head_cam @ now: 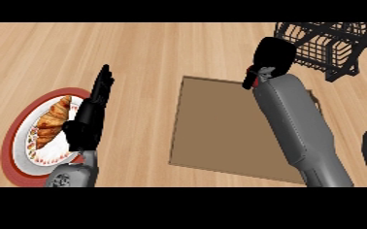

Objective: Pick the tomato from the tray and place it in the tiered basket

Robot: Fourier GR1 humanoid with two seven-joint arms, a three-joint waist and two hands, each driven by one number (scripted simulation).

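The right hand (271,58) is raised above the far edge of the brown tray (215,131), its black back turned to the camera and its fingers curled downward. A sliver of red shows at its lower left edge, beside the thumb; this is very likely the tomato (249,71), held inside the hand and almost wholly hidden by it. No other tomato lies on the tray beneath the forearm, which fits that reading. So the hand looks closed round the tomato, though the grip itself cannot be seen.

Just beyond and to the right of this hand stands the black wire tiered basket (323,46), its near rim close to the fingers but apart from them. The step in hand appears to be the carry: the pick seems done and the fruit is on its way from tray to basket.

The next move would call for taking the hand farther forward and to its right until it is over an open tier, clear of the wire rim, then lowering it and opening the fingers only once the tomato is inside.

The left hand (90,119) rests open, fingers straight, over the right side of a red-rimmed plate (14,160) with a croissant (52,121), on the wooden table (143,53).
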